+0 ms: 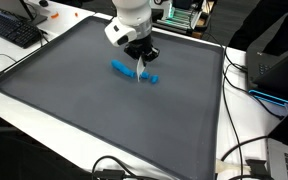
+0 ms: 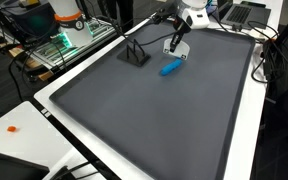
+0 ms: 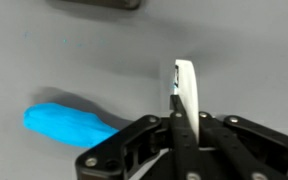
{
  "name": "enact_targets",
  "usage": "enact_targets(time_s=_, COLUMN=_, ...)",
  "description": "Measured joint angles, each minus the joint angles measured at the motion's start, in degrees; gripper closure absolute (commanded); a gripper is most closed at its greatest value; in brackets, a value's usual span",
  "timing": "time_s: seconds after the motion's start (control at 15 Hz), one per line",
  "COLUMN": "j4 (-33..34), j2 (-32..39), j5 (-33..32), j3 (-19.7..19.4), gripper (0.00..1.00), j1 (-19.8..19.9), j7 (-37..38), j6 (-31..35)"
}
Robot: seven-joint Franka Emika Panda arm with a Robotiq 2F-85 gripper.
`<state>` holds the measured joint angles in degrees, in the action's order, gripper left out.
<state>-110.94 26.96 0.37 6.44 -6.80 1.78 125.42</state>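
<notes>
gripper (image 3: 181, 122) fills the bottom of the wrist view, its 2 fingers clamped on a thin white piece (image 3: 187, 85) that stands up on edge between them. can't tell whether its far end touches the grey mat (image 3: 244, 50) or hangs just above it. just beside it lies 1 blue thing (image 3: 64, 122), long and soft-looking, flat on the mat with 1 end running in under the fingers. in both exterior views it sits right below the gripper, toward the mat's far side. a dark stand (image 2: 134, 55) is a bit further off on the mat, and a keyboard (image 1: 14, 30) sits off the mat entirely. as i read it, the grab is done: white piece in hand, blue thing not gripped, and nothing placed anywhere yet.
</notes>
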Motion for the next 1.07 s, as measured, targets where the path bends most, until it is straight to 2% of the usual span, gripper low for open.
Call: enact_targets(time_s=1.07, j4=-0.1, j2=-5.7, j5=0.3, j3=-1.4, gripper=0.99, j1=0.9, j7=0.0, j6=0.0)
